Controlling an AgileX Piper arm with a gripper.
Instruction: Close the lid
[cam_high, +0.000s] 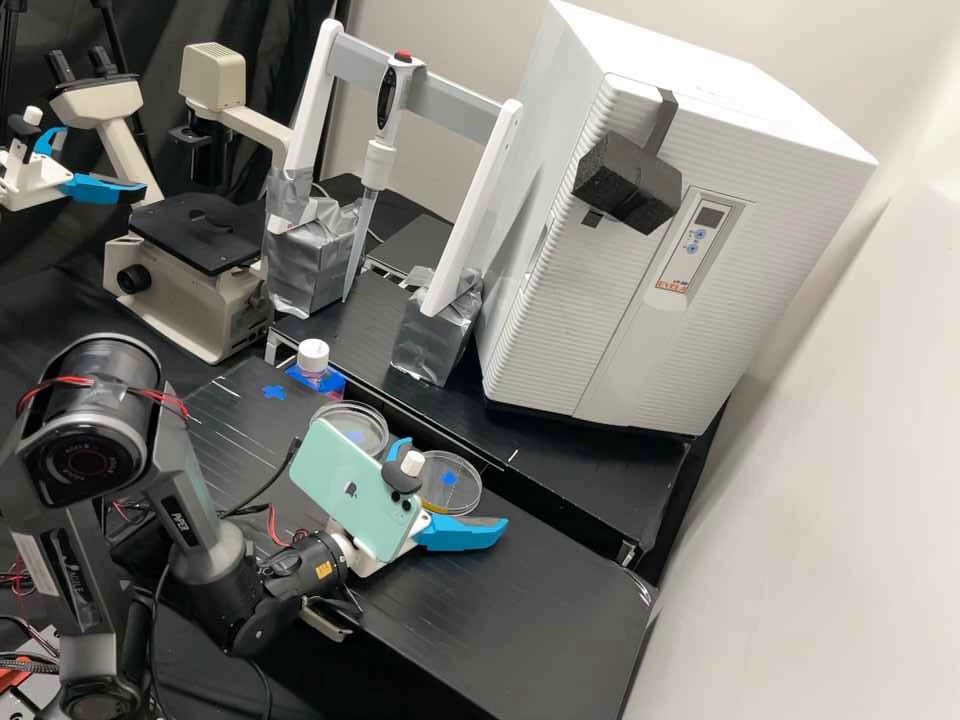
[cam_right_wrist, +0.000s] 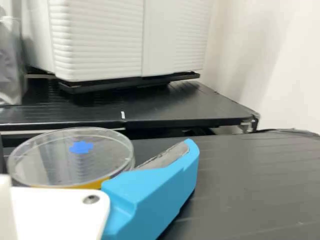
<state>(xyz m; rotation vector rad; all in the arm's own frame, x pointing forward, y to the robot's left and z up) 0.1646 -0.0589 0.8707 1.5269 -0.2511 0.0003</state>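
- Your gripper (cam_high: 456, 481), right of centre low in the high view, has its blue fingers spread wide. You can't see anything pinched between them, and contact with the dish can't be told.
- In the wrist view, one blue finger (cam_right_wrist: 152, 192) slants at lower centre, just beside the dish.
- Your dish (cam_right_wrist: 95, 184) sits at lower left there, with yellow at its near edge. The clear round top over it looks like the lid (cam_right_wrist: 47, 161); whether it is fully seated, you can't tell.
- A second clear disc (cam_high: 372, 422) lies just up and left of it in the high view, partly behind the phone (cam_high: 345, 480); it could be a loose lid or another dish.
- You seem to be at the lining-up or settling step. Next, check the rim: if it's proud, centre the lid, keep it level and lower gently; if it's home, back off without brushing the dish.
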